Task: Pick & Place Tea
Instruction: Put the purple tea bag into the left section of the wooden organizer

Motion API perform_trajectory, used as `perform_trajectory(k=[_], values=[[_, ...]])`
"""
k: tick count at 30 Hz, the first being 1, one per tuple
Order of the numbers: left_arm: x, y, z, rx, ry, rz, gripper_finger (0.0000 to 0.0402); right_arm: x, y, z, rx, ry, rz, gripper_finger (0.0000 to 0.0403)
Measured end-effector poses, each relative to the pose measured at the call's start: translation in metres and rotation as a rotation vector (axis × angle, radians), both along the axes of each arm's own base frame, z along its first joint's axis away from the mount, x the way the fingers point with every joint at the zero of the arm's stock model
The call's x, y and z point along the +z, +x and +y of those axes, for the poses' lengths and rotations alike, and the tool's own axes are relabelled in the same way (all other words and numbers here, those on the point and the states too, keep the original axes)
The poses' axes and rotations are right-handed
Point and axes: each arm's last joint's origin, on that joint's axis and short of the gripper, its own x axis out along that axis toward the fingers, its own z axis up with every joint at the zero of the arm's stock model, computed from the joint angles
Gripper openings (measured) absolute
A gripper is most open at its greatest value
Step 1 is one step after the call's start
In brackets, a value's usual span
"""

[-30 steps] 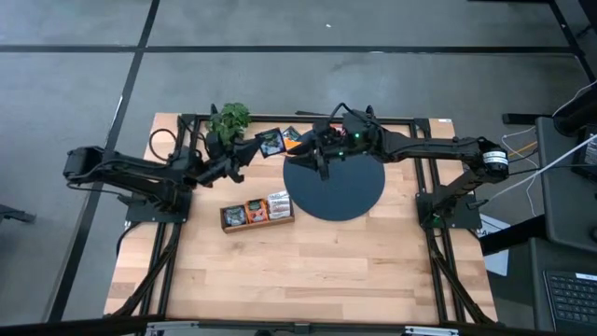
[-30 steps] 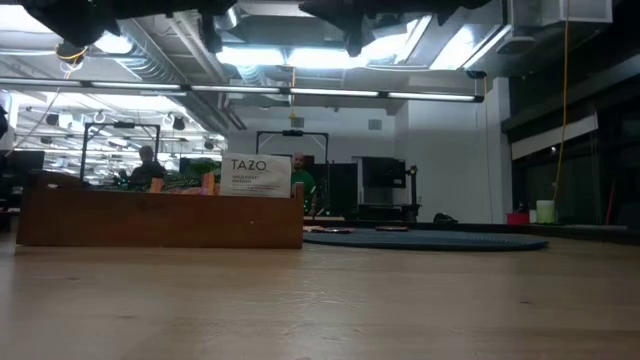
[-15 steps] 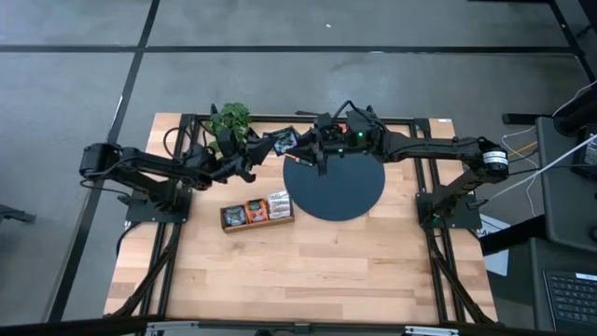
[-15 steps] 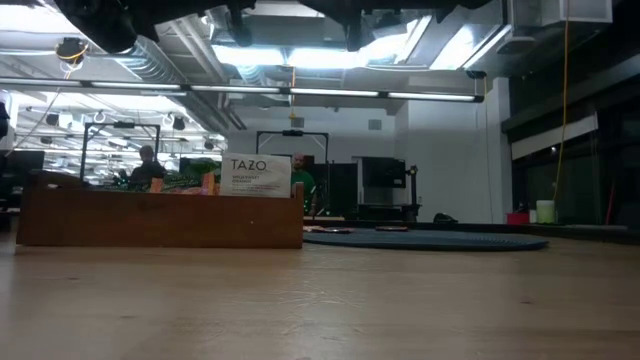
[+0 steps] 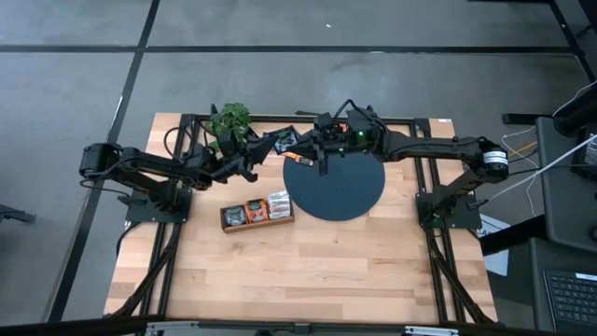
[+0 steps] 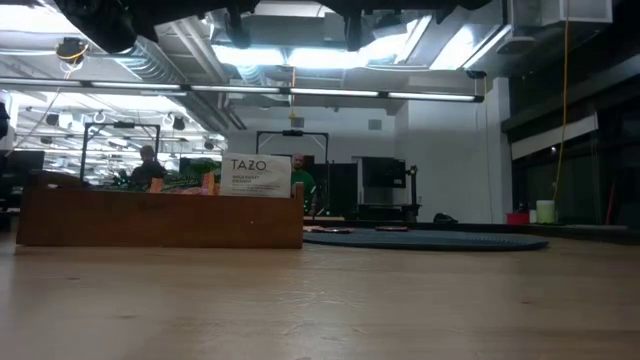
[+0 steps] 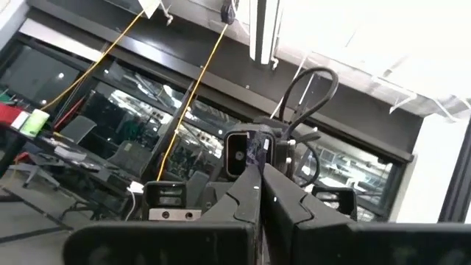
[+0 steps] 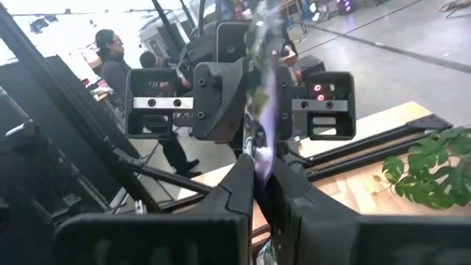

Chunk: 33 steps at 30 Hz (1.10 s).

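- Tea sachet [image 5: 280, 141]: held in the air at upper centre of the high view, between the plant [image 5: 229, 119] and the dark disc [image 5: 340, 191]. It hangs above the tabletop [image 5: 308, 271], not resting on it.
- Left jaws, on the left arm [image 5: 140, 168]: together, pinching one edge of the sachet.
- Right jaws, on the right arm [image 5: 420, 145]: closed onto the same sachet from the opposite side. The right wrist view shows it edge-on [image 8: 259, 110] between the two dark fingers.
- Risk, tearing or crumpling: both arms appear to grip one thin packet. If either pulls away before the other lets go, the paper is likely to rip or fold.
- Risk, drop: the right grip looks narrow and close to the edge. If the left jaws release first and that hold is shallow, the sachet could fall to the disc or the tabletop.
- Risk, collision: the two wrists face each other closely, so a small sideways drift could knock them together.
- Risk, misplacing: the tray [image 5: 227, 224] with other sachets [image 5: 256, 210] lies at lower left of the disc. A tilted packet may catch on its wall.
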Motion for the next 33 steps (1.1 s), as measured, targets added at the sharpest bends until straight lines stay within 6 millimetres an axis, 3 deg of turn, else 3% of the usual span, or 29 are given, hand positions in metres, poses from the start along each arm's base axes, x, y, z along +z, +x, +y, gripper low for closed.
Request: perform_trajectory(k=[5, 11, 19, 28, 33], values=[[-0.005, 0.002, 0.006, -0.061, -0.013, 0.047, 0.0015, -0.005, -0.001, 0.001, 0.042, 0.014, 0.062, 0.0017], [-0.008, 0.002, 0.020, -0.170, -0.008, 0.085, 0.0065, -0.013, -0.003, 0.003, 0.088, 0.037, 0.144, 0.0017], [-0.004, -0.015, 0.037, -0.356, -0.046, 0.255, 0.0106, -0.022, -0.005, 0.005, 0.148, 0.066, 0.237, 0.0017], [0.032, -0.011, 0.049, -0.436, -0.104, 0.685, 0.0109, -0.030, -0.007, 0.006, 0.162, 0.067, 0.317, 0.0017], [0.051, -0.008, 0.051, -0.496, -0.080, 0.763, 0.0109, -0.031, -0.008, 0.006, 0.158, 0.058, 0.321, 0.0017]])
